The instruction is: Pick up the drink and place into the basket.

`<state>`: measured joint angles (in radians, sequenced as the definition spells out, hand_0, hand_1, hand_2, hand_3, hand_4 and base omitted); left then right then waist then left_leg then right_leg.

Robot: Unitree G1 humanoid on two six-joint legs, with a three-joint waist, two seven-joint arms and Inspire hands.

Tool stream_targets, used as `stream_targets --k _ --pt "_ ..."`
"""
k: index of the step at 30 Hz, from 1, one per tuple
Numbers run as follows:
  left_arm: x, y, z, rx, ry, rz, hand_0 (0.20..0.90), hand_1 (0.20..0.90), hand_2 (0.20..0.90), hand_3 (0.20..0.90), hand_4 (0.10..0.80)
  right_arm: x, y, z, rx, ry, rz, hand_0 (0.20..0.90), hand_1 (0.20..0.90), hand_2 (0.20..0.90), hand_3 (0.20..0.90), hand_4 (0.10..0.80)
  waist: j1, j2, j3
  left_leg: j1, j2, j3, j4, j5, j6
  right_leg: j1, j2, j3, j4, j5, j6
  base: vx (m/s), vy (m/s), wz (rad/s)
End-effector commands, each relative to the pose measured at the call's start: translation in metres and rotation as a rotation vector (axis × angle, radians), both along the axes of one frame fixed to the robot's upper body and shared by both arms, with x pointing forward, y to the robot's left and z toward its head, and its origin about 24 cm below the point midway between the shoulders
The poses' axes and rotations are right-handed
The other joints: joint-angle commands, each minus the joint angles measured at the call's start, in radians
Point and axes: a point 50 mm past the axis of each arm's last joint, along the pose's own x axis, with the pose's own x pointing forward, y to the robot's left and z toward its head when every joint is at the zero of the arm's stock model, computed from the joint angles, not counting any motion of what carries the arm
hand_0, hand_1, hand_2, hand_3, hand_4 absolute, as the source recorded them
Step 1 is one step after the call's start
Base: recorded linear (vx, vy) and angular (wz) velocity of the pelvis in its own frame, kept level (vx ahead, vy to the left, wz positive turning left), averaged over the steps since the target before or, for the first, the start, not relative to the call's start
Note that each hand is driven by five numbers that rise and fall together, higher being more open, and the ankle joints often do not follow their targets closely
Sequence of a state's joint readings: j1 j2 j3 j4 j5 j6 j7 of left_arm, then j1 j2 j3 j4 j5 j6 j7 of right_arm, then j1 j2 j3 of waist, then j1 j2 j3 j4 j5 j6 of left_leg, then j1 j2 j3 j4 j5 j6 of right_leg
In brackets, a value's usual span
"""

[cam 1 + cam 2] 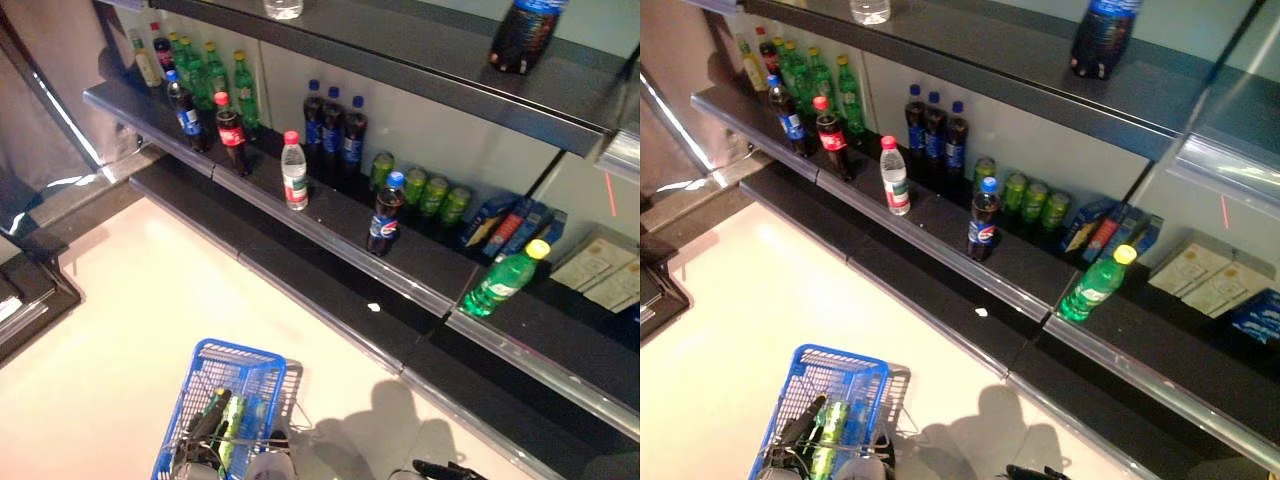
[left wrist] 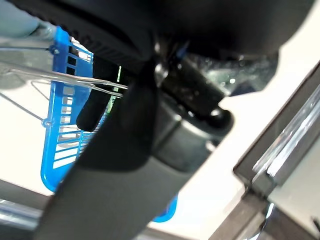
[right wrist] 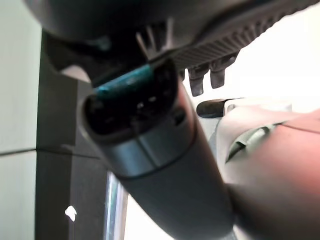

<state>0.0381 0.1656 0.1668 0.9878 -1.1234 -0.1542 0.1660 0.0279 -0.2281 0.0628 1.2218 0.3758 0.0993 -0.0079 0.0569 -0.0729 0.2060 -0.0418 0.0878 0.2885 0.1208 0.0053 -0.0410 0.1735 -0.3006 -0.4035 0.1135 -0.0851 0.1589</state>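
Dark shelving point(image 1: 330, 225) runs across a pale floor, stocked with bottles and cans. A blue basket point(image 1: 235, 365) is carried low at the left, its wire handle hooked by the curled fingers of the left hand point(image 2: 97, 107) — a green can already lies inside. Only the tips of the right hand point(image 1: 445, 468) are seen, so how far its fingers are open cannot be told. The nearest cola bottle point(image 1: 385, 212) stands at the shelf's edge; a careless reach could topple it — or its neighbours — off the lip.
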Motion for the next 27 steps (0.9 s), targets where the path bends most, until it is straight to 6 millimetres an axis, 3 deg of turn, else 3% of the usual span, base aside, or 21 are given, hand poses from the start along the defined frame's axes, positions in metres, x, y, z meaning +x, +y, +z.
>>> stream_targets --k 1,2,3,4,6,7,8,11,14,17,18,20,22,24,25,27 --pt "0.025 -0.004 0.013 0.084 -0.105 -0.143 0.3 0.3 0.3 0.2 0.1 -0.023 -0.016 0.0 -0.138 0.142 0.132 0.9 0.9 0.9 0.9 0.8 0.029 0.026 0.007 0.028 0.004 -0.033 0.085 -0.067 0.01 -0.067 -0.019 0.069 0.114 0.1 0.0 0.165 0.501 0.61" --pt "0.026 -0.005 0.012 0.083 -0.108 -0.163 0.3 0.3 0.3 0.2 0.1 -0.027 -0.01 -0.002 -0.134 0.154 0.113 0.9 0.9 0.9 0.9 0.8 0.022 0.044 0.006 0.052 -0.033 -0.049 0.041 -0.065 0.042 -0.134 -0.044 0.113 0.291 0.165 0.007 0.193 0.559 0.73" --pt "0.025 -0.006 0.011 0.086 -0.11 -0.178 0.3 0.3 0.3 0.2 0.1 -0.028 -0.008 -0.003 -0.126 0.158 0.1 0.9 0.9 0.9 0.9 0.8 0.012 0.06 0.007 0.07 -0.038 -0.059 0.016 -0.061 0.052 -0.169 -0.029 0.136 0.365 0.165 -0.001 0.198 0.552 0.79" --pt "0.027 -0.007 0.012 0.088 -0.126 -0.193 0.3 0.3 0.3 0.2 0.1 -0.029 -0.005 -0.003 -0.111 0.157 0.078 0.9 0.9 0.9 0.9 0.8 -0.005 0.069 0.008 0.083 -0.049 -0.075 -0.006 -0.059 0.062 -0.208 0.01 0.187 0.419 0.164 -0.007 0.181 0.341 0.66" --pt "0.031 -0.012 0.012 0.074 -0.165 -0.226 0.3 0.3 0.3 0.2 0.1 -0.033 -0.001 -0.005 -0.085 0.147 0.026 0.9 0.9 0.9 0.9 0.8 -0.048 0.071 0.001 0.094 -0.085 -0.137 -0.04 -0.058 0.077 -0.249 0.16 0.266 0.397 0.105 -0.022 0.218 0.24 0.77" --pt "0.034 -0.015 0.012 0.062 -0.187 -0.234 0.3 0.3 0.3 0.2 0.1 -0.034 -0.001 -0.005 -0.081 0.139 0.01 0.9 0.9 0.9 0.9 0.8 -0.063 0.069 -0.008 0.095 -0.107 -0.169 -0.054 -0.058 0.083 -0.271 0.217 0.291 0.372 0.103 -0.031 0.388 0.27 1.35" --pt "0.039 -0.018 0.014 0.046 -0.224 -0.223 0.3 0.3 0.3 0.2 0.1 -0.033 -0.001 -0.005 -0.081 0.122 0.021 0.9 0.9 0.9 0.9 0.8 -0.08 0.059 -0.015 0.107 -0.14 -0.198 -0.062 -0.067 0.092 -0.283 0.248 0.304 0.315 0.101 -0.043 0.347 0.214 1.29" --pt "0.045 -0.023 0.016 0.024 -0.246 -0.205 0.3 0.3 0.3 0.2 0.1 -0.03 -0.004 -0.004 -0.08 0.121 0.017 0.9 0.9 0.9 0.9 0.8 -0.098 0.041 -0.017 0.133 -0.182 -0.245 -0.067 -0.102 0.101 -0.331 0.265 0.322 0.162 0.128 -0.051 0.416 0.121 1.32" --pt "0.038 -0.031 0.009 -0.027 -0.25 -0.204 0.3 0.3 0.3 0.2 0.1 -0.038 -0.006 -0.004 -0.077 0.138 -0.001 0.9 0.9 0.9 0.9 0.8 -0.133 0.018 -0.029 0.191 -0.253 -0.372 -0.074 -0.162 0.114 -0.44 0.289 0.366 -0.013 0.275 -0.028 0.567 0.075 1.01" --pt "0.027 -0.038 0.002 -0.044 -0.225 -0.234 0.3 0.3 0.3 0.2 0.1 -0.041 -0.006 -0.004 -0.078 0.156 -0.006 0.9 0.9 0.9 0.9 0.8 -0.149 0.011 -0.036 0.276 -0.279 -0.435 -0.042 -0.253 0.116 -0.5 0.278 0.3 -0.118 0.361 -0.009 0.598 0.046 1.0" --pt "0.022 -0.039 0.0 -0.047 -0.214 -0.244 0.3 0.3 0.3 0.2 0.1 -0.043 -0.006 -0.004 -0.076 0.165 -0.01 0.9 0.9 0.9 0.9 0.8 -0.15 0.008 -0.04 0.301 -0.29 -0.441 -0.014 -0.287 0.119 -0.503 0.274 0.272 -0.116 0.359 -0.018 0.492 0.023 0.68" --pt "0.018 -0.04 -0.002 -0.05 -0.197 -0.248 0.3 0.3 0.3 0.2 0.1 -0.046 -0.008 -0.004 -0.074 0.178 -0.015 0.9 0.9 0.9 0.9 0.8 -0.153 0.013 -0.056 0.319 -0.295 -0.449 0.005 -0.294 0.119 -0.487 0.284 0.261 -0.093 0.335 -0.043 0.441 0.014 0.54" --pt "0.013 -0.038 -0.006 -0.061 -0.166 -0.23 0.3 0.3 0.3 0.2 0.1 -0.053 -0.009 -0.005 -0.077 0.201 -0.036 0.9 0.9 0.9 0.9 0.8 -0.179 0.042 -0.092 0.354 -0.286 -0.43 0.123 -0.223 0.083 -0.468 0.323 0.259 -0.018 0.263 -0.095 0.525 0.017 0.64" --pt "0.015 -0.036 -0.005 -0.054 -0.169 -0.22 0.3 0.3 0.3 0.2 0.1 -0.051 -0.008 -0.005 -0.075 0.186 -0.025 0.9 0.9 0.9 0.9 0.8 -0.193 0.053 -0.102 0.334 -0.26 -0.351 0.292 -0.065 0.02 -0.439 0.333 0.226 0.037 0.202 -0.129 0.419 -0.058 0.82" --pt "0.017 -0.038 -0.004 -0.051 -0.178 -0.238 0.3 0.3 0.3 0.2 0.1 -0.049 -0.009 -0.004 -0.076 0.165 -0.003 0.9 0.9 0.9 0.9 0.8 -0.198 0.044 -0.097 0.28 -0.252 -0.298 0.411 0.016 -0.011 -0.401 0.335 0.239 0.029 0.18 -0.15 0.438 -0.116 0.64" --pt "0.018 -0.039 -0.004 -0.048 -0.184 -0.249 0.3 0.3 0.3 0.2 0.1 -0.045 -0.011 -0.004 -0.088 0.143 0.023 0.9 0.9 0.9 0.9 0.8 -0.196 0.03 -0.091 0.227 -0.229 -0.228 0.541 0.05 -0.034 -0.361 0.321 0.22 0.026 0.16 -0.167 0.327 -0.097 0.1"
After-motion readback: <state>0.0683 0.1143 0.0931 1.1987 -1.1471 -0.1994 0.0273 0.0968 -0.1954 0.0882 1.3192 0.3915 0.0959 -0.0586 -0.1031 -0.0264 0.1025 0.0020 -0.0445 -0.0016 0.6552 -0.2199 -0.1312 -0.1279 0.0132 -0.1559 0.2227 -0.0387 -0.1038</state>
